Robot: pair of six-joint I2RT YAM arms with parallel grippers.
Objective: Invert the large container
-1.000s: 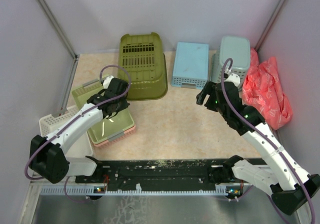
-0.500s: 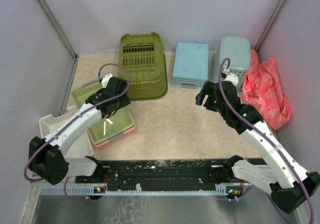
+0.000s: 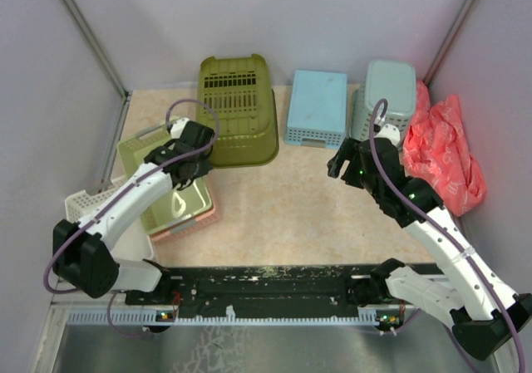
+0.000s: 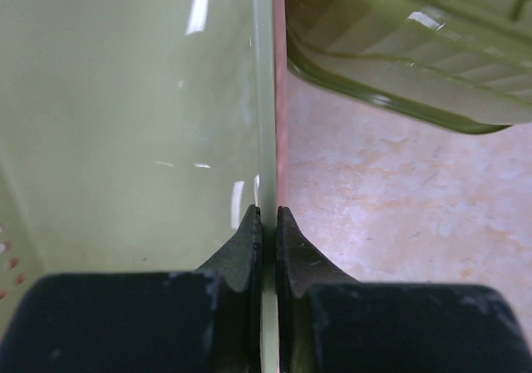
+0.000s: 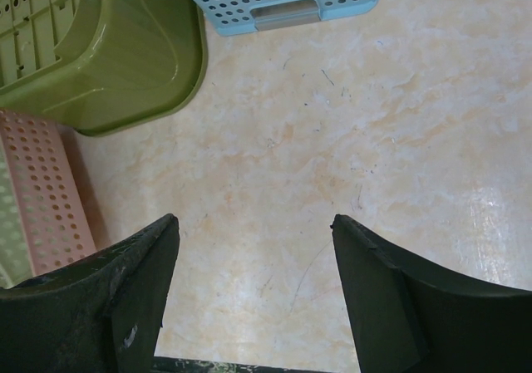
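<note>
Pinching the tray (image 4: 125,124) rim, the left claw (image 4: 268,217) is lifting the tray off the pink tub. Right claw (image 5: 253,223) hangs released.

Soft, even light from above, no hard shadows anywhere.
Top view reads bright and sharp. Left wrist: white glare streaks down the pale-green tray (image 4: 125,99), and the left gripper (image 4: 267,215) is smeared out of focus right at the lens. Right wrist: a pale sheen on the table (image 5: 474,198), thin shade under the large container (image 5: 125,57), the right gripper (image 5: 253,223) dark and slightly blurred.
</note>
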